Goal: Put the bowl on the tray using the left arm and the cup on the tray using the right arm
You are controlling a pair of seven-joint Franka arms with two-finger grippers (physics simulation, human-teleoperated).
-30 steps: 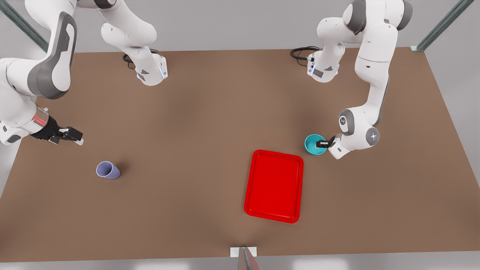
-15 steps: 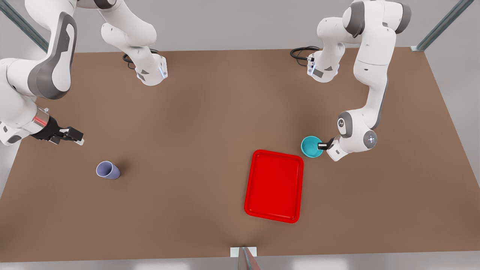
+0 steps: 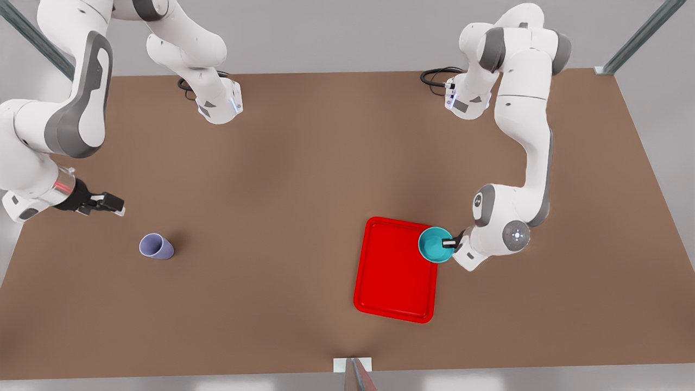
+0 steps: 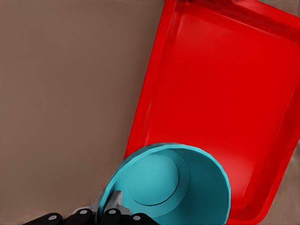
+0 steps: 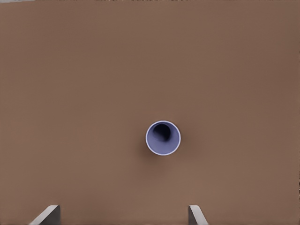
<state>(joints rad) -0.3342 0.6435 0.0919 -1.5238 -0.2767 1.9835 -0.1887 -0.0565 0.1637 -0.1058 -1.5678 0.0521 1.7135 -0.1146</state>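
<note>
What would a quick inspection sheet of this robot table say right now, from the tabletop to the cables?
Surface: brown table, flat and plain.
Bowl: teal bowl held over the red tray at its edge on the front view's right.
Cup: lavender cup upright on the table, far from the tray.
Clutter: nothing seen.
Left gripper: shut on the bowl's rim.
Right gripper: open, above the table near the cup, holding nothing.
Cables: black cables coiled by both arm bases at the table's far edge.
Surroundings: grey walls, metal frame struts in the corners.

Brown tabletop [image 3: 304, 179] — grey wall [image 3: 336, 32] behind, metal struts [image 3: 640, 35]
</note>
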